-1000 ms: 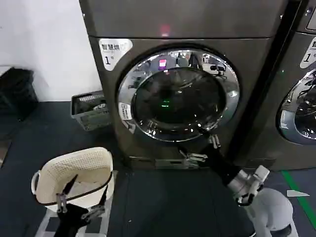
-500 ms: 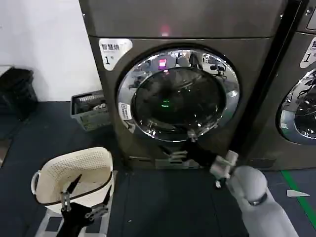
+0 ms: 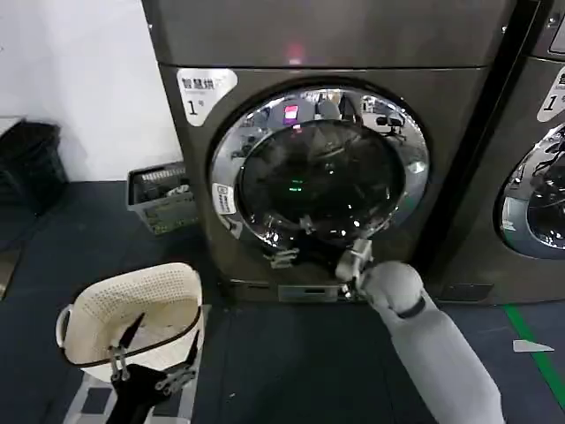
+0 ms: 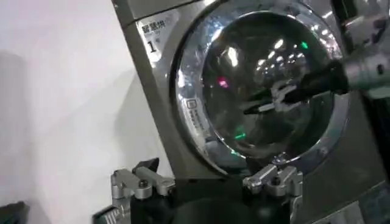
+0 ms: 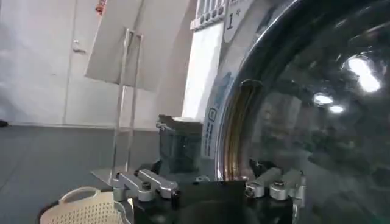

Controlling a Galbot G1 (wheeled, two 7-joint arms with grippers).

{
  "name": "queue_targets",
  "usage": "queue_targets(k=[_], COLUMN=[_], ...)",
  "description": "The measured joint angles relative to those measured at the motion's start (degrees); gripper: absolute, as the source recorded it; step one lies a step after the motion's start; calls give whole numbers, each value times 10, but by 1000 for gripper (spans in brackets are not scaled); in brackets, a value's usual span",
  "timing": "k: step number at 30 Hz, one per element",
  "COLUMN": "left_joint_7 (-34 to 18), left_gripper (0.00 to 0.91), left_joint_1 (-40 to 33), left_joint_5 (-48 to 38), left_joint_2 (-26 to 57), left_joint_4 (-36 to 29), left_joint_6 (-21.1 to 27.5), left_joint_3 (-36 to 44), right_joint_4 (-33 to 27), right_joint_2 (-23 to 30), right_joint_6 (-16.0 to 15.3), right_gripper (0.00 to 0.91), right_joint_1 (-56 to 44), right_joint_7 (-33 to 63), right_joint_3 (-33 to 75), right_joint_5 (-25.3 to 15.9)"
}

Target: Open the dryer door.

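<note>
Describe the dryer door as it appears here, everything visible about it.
The dryer door is large and round: a wide shiny chrome rim around dark tinted glass that mirrors room lights, with a small label on its left rim. It sits shut, flush in the dark metallic dryer front. The right claw, open, reaches in against the door's lower part; actual contact cannot be confirmed.

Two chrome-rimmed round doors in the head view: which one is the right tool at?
The dryer door in the middle, on the dryer with the fully visible "1" sticker; the right tool is at its lower rim. The second door is cut off at the edge.
</note>
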Motion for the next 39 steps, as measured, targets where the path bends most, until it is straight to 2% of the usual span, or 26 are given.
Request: queue_targets(k=[9,20,34,39], left_joint_7=[19,26,40,44], left_gripper=[907,907,907,907], left_joint_1=[0,0,4,4], left_joint_5=[-6,0,-6,-9], left_joint_2=[-1,0,3,3], left_joint_4=[-15,-3,-4,-4], left_joint_6=[30,9,9,10], left_joint_3=[2,0,1,1], right_joint_4=[-46,-89,-137,-144], right_joint_2=[25,53,80,75], right_joint_6=[-2,2,4,3], right_gripper=[907,907,907,907], right_joint_1=[51,76,106,111], right_joint_7=[5,14,17,-18], right_joint_3=[-42,-62,-80,-85], right_joint_5=[0,-7,-8,-6])
